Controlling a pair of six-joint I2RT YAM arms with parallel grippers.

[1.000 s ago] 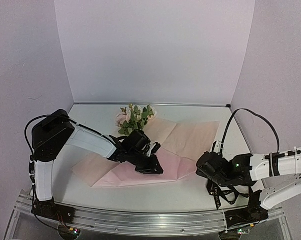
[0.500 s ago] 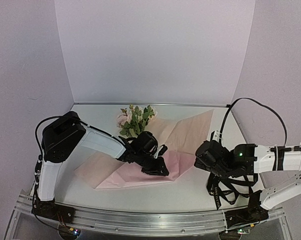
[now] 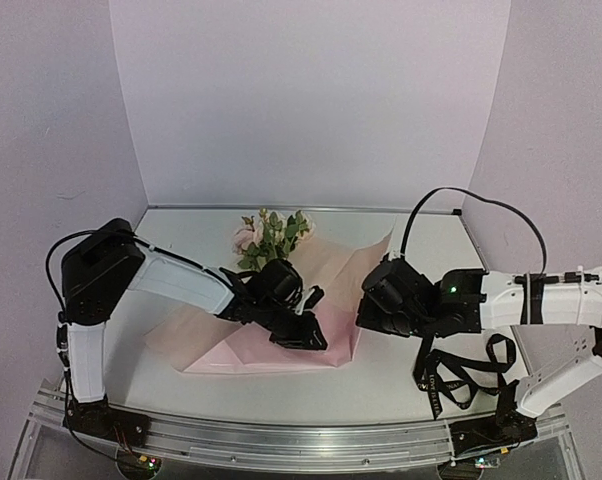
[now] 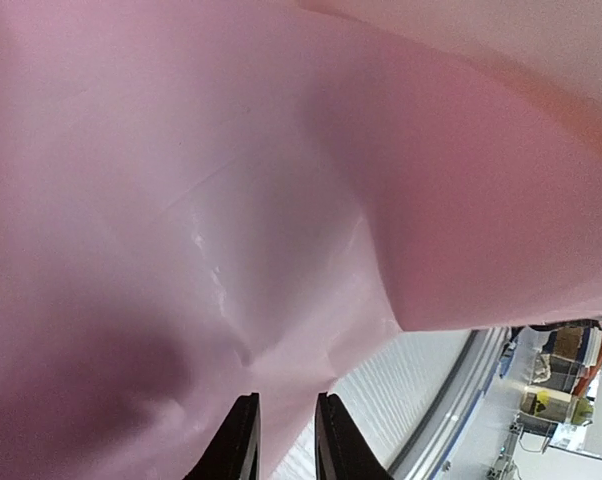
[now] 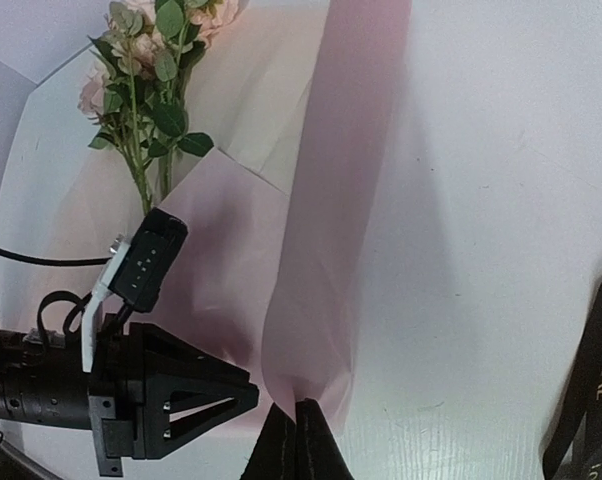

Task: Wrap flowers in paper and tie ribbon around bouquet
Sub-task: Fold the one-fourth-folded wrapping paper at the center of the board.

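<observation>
The pink paper (image 3: 243,352) lies crumpled across the middle of the table. The flowers (image 3: 271,238) rest on its far part, blooms toward the back wall and stems running under the left arm. My right gripper (image 3: 365,312) is shut on the paper's right edge (image 5: 321,250) and holds it up as a standing fold beside the stems; in the right wrist view the right gripper (image 5: 297,405) pinches that fold. My left gripper (image 3: 309,338) sits low on the paper. Its jaws (image 4: 284,400) stand a narrow gap apart, with pink paper (image 4: 231,200) behind them. The black ribbon (image 3: 461,378) lies looped at the near right.
The flowers (image 5: 156,90) show at the upper left of the right wrist view, and the ribbon (image 5: 591,400) at its right edge. A metal rail (image 3: 281,440) runs along the near table edge. Pale walls close in the back and both sides.
My right gripper has moved left with the paper's right edge, raising it into a fold beside the flowers. My left gripper has shifted slightly and its jaws have parted a little.
</observation>
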